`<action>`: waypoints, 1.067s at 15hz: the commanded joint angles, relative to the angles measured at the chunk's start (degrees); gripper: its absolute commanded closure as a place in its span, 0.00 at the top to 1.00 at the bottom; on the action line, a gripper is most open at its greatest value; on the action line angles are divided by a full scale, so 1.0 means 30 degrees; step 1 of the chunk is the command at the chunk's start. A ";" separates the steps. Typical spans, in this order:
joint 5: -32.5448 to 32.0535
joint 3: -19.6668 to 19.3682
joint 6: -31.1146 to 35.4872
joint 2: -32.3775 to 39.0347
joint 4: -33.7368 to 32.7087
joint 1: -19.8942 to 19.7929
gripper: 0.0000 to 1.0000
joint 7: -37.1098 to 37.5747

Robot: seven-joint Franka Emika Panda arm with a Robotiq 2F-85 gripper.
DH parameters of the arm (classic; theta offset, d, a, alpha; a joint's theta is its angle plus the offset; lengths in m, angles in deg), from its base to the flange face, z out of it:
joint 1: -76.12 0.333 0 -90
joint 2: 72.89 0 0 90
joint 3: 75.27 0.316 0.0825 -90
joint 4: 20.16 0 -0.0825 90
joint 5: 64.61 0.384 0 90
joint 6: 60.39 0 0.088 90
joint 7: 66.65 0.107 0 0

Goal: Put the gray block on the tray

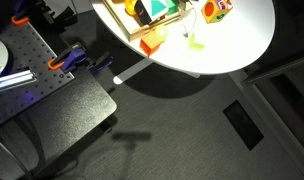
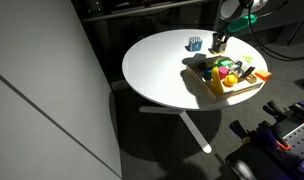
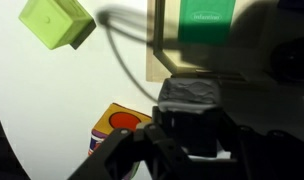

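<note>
In the wrist view my gripper (image 3: pixel 192 114) is shut on the gray block (image 3: pixel 190 94), a small light-gray cube held between dark fingers. It hangs just beside the rim of the light-wood tray (image 3: pixel 157 55), above the white table. In an exterior view the gripper (image 2: pixel 221 44) reaches down at the far edge of the tray (image 2: pixel 238 92), which holds several colored blocks. The tray also shows in an exterior view (image 1: pixel 125 25). Whether the block touches the table is hidden.
A pale-green block (image 3: pixel 57 22) lies on the table left of the tray, and an orange block with a red circle (image 3: pixel 117 125) lies close to my fingers. A green block (image 3: pixel 207 18) sits in the tray. A blue object (image 2: pixel 195 43) stands on the round white table (image 2: pixel 162 70).
</note>
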 commanded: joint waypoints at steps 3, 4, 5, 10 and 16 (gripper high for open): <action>-0.0730 0.0146 -0.0191 -0.3019 0.3499 0.0161 0.28 -0.0727; -0.0810 0.0184 -0.0147 -0.3312 0.3968 0.0220 0.28 -0.0819; -0.0949 0.0188 0.0013 -0.3593 0.4475 0.0317 0.28 -0.0789; -0.1855 0.0336 0.1088 -0.4486 0.6577 0.0836 0.28 -0.0480; -0.2759 0.0323 0.1955 -0.4715 0.7866 0.1621 0.28 -0.0128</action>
